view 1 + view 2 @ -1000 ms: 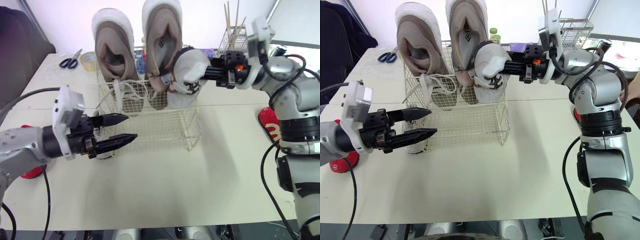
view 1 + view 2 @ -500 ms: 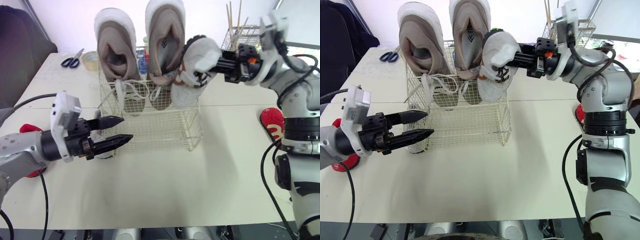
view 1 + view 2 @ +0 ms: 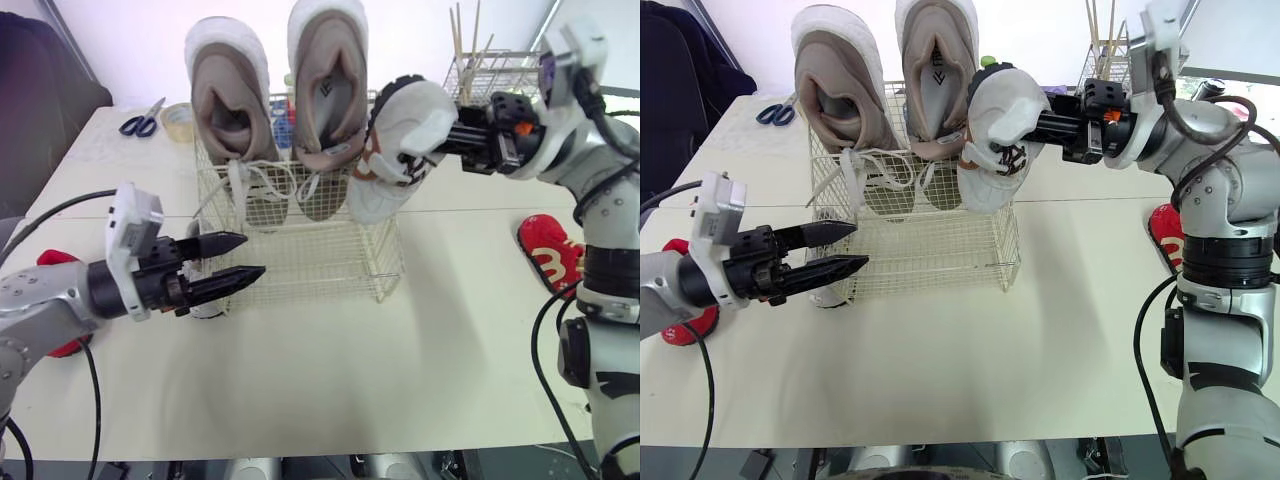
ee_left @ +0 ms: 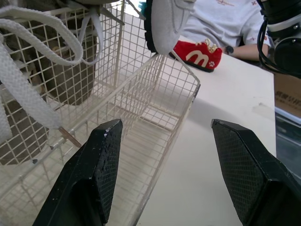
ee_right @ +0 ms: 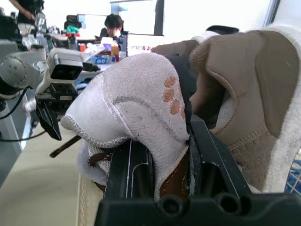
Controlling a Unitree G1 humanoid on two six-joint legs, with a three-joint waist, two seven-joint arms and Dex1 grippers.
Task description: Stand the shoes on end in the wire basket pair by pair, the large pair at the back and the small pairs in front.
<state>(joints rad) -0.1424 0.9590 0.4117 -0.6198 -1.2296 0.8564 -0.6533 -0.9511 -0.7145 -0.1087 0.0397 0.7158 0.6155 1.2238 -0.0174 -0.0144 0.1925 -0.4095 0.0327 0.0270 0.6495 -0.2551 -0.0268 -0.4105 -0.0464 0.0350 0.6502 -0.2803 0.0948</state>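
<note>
Right end effector clamps small grey shoe over wire basket, right side.

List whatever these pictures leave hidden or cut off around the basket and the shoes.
- Pale object beside the wire basket: the left fingers cover most of it in the eye views, so what it is cannot be told.
- Red shoe at the left: the left arm hides its middle.
- Small white shoe: cut off by the left wrist view's edge. In the right wrist view, the right fingers cover part of it.
</note>
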